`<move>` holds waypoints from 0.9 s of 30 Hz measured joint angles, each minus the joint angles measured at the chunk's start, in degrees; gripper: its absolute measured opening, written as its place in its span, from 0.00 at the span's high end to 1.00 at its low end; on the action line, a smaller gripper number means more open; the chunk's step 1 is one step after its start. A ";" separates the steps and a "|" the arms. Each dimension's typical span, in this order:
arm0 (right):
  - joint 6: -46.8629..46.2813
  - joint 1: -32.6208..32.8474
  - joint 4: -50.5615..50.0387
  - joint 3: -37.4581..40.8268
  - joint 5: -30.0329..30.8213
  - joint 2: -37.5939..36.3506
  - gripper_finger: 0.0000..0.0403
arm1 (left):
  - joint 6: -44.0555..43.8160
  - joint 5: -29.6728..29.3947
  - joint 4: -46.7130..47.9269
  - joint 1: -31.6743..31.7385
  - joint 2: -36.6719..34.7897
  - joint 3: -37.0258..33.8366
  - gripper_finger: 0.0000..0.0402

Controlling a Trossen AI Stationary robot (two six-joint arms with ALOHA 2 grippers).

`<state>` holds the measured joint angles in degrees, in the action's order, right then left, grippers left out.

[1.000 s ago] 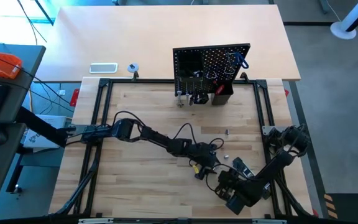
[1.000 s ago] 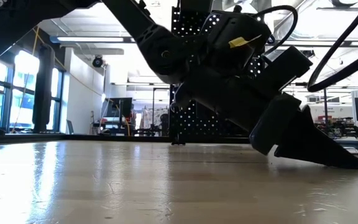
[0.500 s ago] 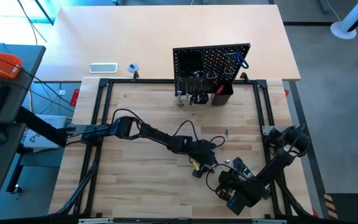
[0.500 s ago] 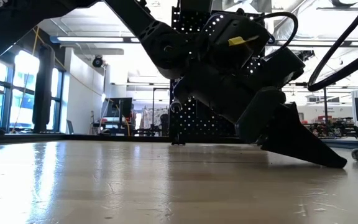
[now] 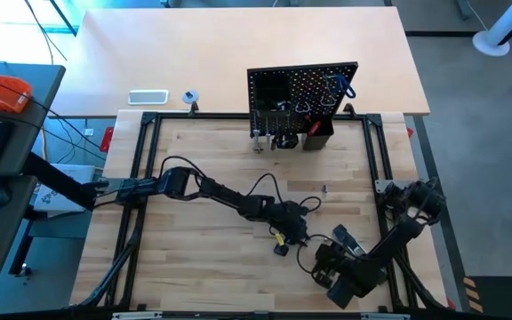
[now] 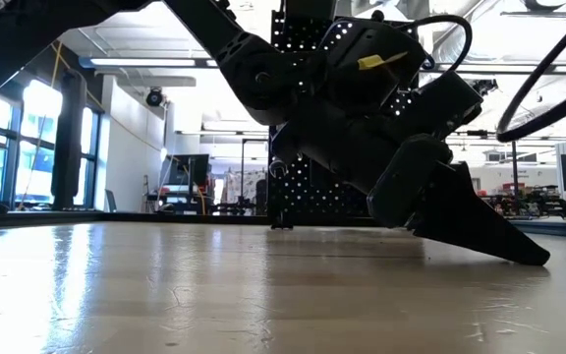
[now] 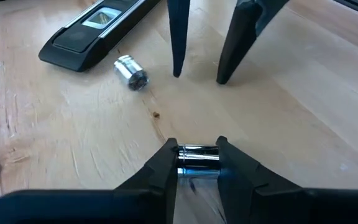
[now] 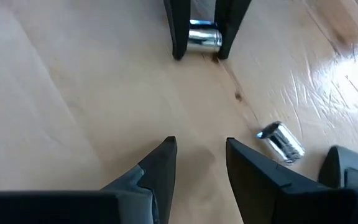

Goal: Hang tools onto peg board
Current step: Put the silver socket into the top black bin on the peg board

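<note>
The peg board stands upright at the table's far edge with several tools hung on it. Near the front right, my left gripper is shut on a small silver socket. My right gripper faces it from a short way off, open, with nothing between its fingers. A second silver socket lies on its side on the wood between the two. A black bar with a window lies flat beside it. In the low view the left gripper slants down to the tabletop. My left gripper pinches the silver socket by its two end faces, between the two fingers near their free ends. The fingers slant down toward the table from its left side. The socket lies level across the gap, at the tabletop; whether it is lifted clear I cannot tell.
A white flat rectangle and a small tape roll lie on the lighter table beyond the frame. A black bin sits at the peg board's foot. A small dark piece lies mid-table. Bare wood stretches to the left.
My left gripper has shut on the silver socket and drawn back a little toward the table's left. My right gripper has stayed open.
</note>
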<state>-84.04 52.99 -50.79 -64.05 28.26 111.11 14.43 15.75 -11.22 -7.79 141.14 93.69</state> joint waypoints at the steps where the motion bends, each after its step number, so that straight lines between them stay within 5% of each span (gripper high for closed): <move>1: -0.73 0.40 -0.33 0.00 -0.16 0.00 0.66 | -0.03 0.04 0.00 0.05 0.00 0.00 0.82; 27: -7.20 3.26 -4.13 0.07 -1.09 0.00 0.66 | 5.23 -4.90 8.72 0.24 -7.41 -0.21 0.82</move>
<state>-91.24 56.25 -54.92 -63.99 27.17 111.11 19.66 10.85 -2.50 -7.55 133.73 93.48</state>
